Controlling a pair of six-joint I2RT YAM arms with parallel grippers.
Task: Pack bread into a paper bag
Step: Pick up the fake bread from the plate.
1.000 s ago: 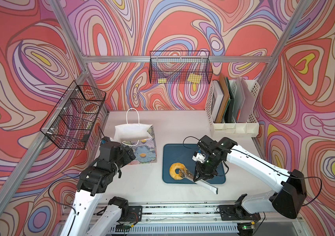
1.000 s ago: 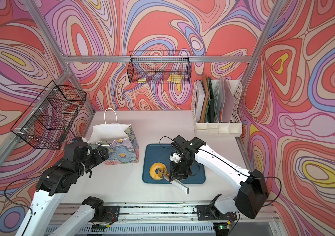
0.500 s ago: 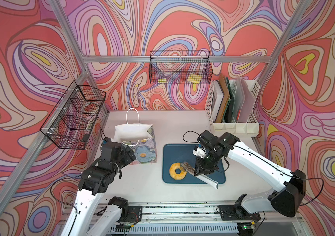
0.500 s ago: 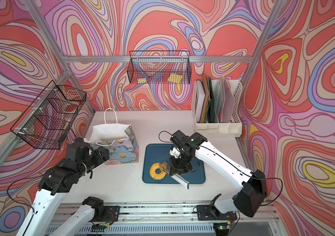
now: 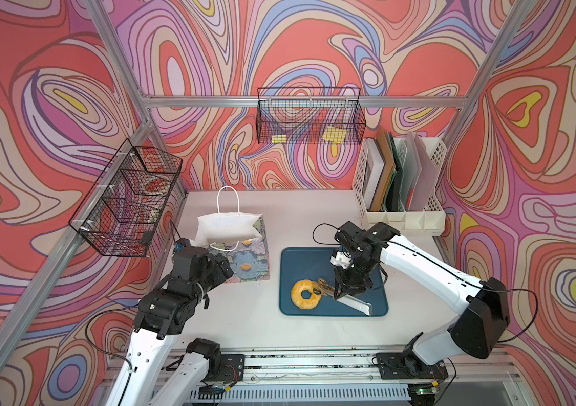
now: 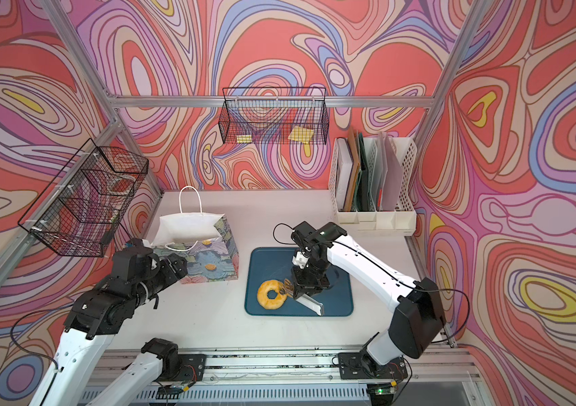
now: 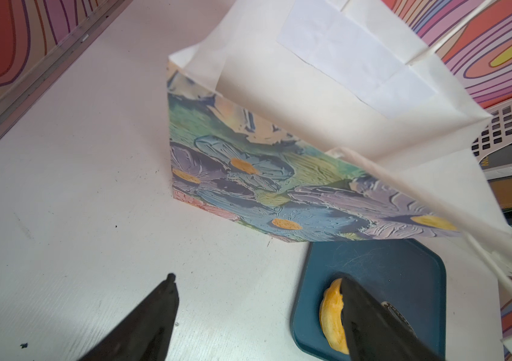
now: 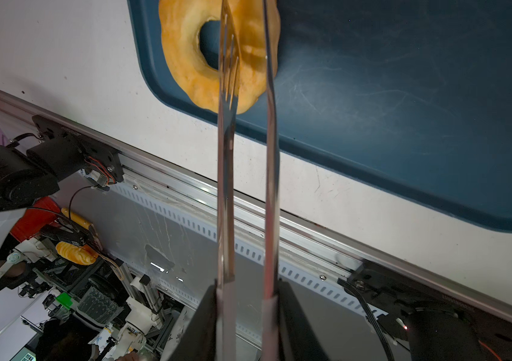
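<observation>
One bread piece shows, a golden ring doughnut (image 5: pixel 305 294) (image 6: pixel 271 294) on the blue tray (image 5: pixel 367 309) (image 6: pixel 335 305). My right gripper (image 5: pixel 344 290) (image 8: pixel 246 290) is shut on metal tongs (image 5: pixel 353 303) (image 8: pixel 226 156). The tong arms straddle one side of the doughnut (image 8: pixel 185 56), one tip by its hole and one at its outer edge. The paper bag (image 5: pixel 230 228) (image 6: pixel 191 225) (image 7: pixel 279 187) stands upright and open left of the tray. My left gripper (image 5: pixel 225 269) (image 7: pixel 257 278) hovers open and empty beside the bag's front. The bag's inside bottom is hidden.
A white file rack (image 5: pixel 402 218) with folders stands at the back right. A wire basket (image 5: pixel 309 119) hangs on the back wall and another wire basket (image 5: pixel 128 207) on the left wall, above the bag. The aluminium rail (image 5: pixel 297 358) runs along the table's front edge.
The right gripper has squeezed the tongs slightly tighter and shifted a little over the tray. The doughnut, the bag and the left arm have stayed put.
</observation>
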